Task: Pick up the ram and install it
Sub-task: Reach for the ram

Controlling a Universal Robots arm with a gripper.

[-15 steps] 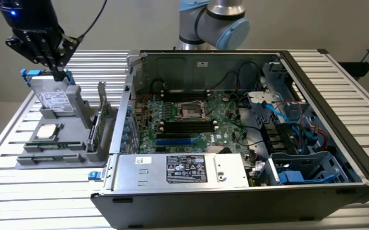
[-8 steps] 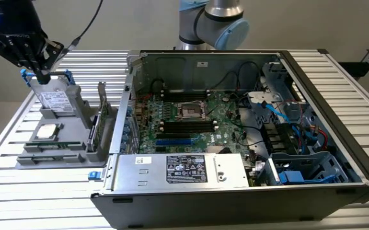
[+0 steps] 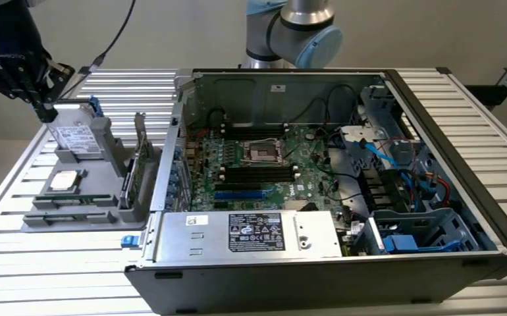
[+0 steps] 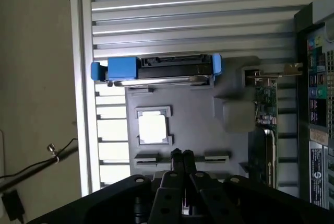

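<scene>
Two green ram sticks lie on edge in the front slots of a grey holder [image 3: 95,220] on the exterior view's left: one ram stick [image 3: 71,197] and a second ram stick [image 3: 60,214] closer to the table's front. My gripper [image 3: 47,113] hangs high above the holder's front part, well apart from the ram. In the wrist view the gripper [image 4: 182,154] has its two fingertips pressed together with nothing between them, and they cover the middle of the ram slot far below.
On the holder also sit a grey drive with blue clips [image 3: 74,135], a square silver processor [image 3: 66,179] and an upright card [image 3: 133,181]. The open computer case [image 3: 464,197] shows the motherboard's black memory slots [image 3: 258,172] beside the processor socket [image 3: 263,153].
</scene>
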